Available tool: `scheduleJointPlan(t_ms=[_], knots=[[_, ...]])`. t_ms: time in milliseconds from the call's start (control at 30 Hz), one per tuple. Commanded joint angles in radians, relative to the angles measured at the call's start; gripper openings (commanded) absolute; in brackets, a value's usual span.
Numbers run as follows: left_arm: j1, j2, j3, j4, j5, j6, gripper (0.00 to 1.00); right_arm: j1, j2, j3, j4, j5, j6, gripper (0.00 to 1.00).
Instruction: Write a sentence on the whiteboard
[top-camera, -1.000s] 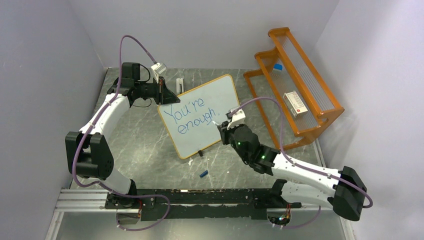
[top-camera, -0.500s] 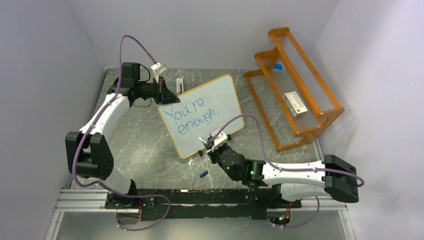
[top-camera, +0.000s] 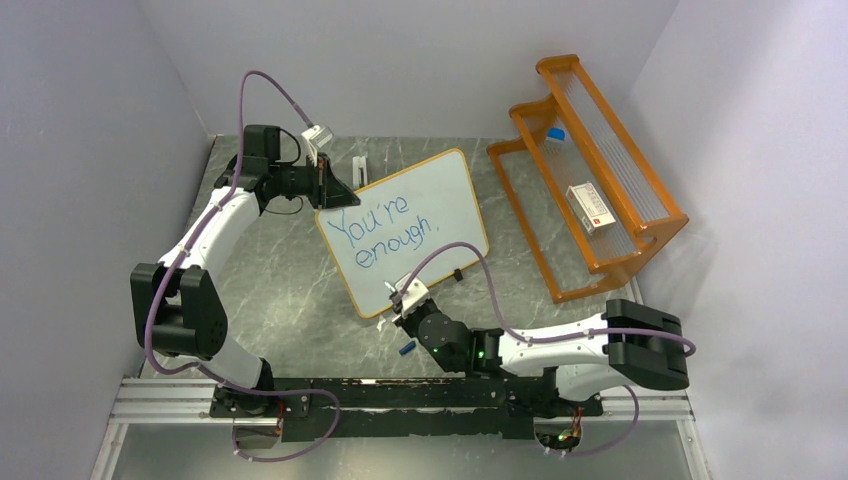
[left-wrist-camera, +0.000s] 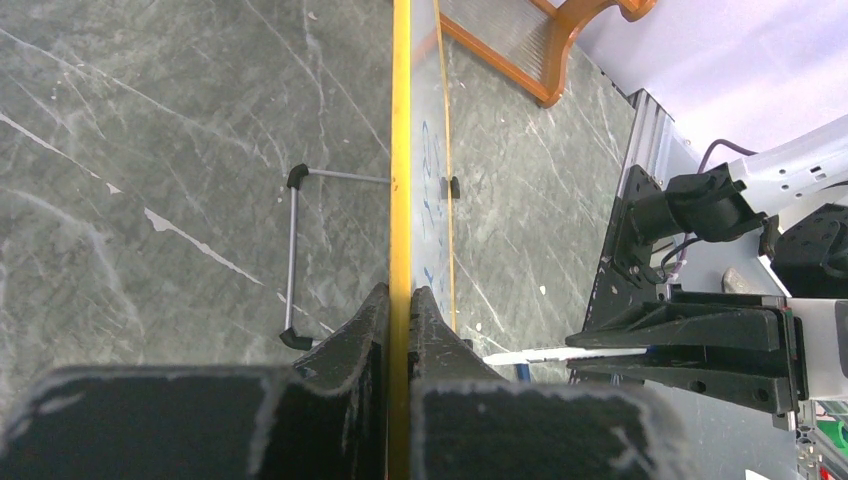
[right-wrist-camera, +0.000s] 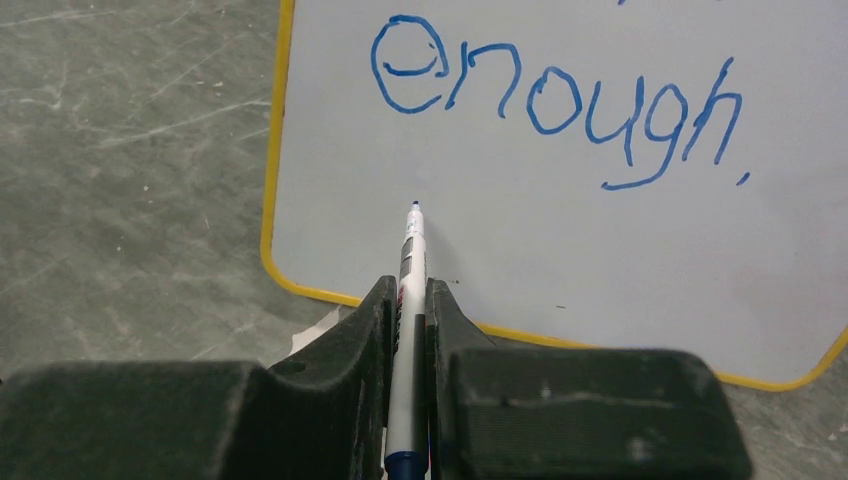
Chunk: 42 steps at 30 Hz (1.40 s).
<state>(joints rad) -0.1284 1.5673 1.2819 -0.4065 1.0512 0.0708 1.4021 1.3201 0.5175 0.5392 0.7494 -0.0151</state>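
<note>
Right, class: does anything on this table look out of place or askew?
A small blue piece, perhaps a cap, lies loose on the table near the right pincer, which holds the marker. The whiteboard stands skewed to the table's edges, gripped by the left pincer.

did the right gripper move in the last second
Yes. The right gripper, shut on the marker, drew back along the whiteboard, from its right edge to just off its near corner.

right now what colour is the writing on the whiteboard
Blue writing on the whiteboard, clearest in the right wrist view.
</note>
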Motion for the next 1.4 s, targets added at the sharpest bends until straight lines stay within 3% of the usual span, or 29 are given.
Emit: scheduleJointPlan(t_ms=[0, 1367], knots=[[-0.005, 0.02, -0.013, -0.015, -0.092, 0.059, 0.05, 0.007, 0.03, 0.047, 0.063, 0.036, -0.014, 0.0], [-0.005, 0.027, -0.01, -0.022, -0.092, 0.063, 0.05, -0.011, 0.151, 0.12, -0.009, 0.058, -0.005, 0.0]])
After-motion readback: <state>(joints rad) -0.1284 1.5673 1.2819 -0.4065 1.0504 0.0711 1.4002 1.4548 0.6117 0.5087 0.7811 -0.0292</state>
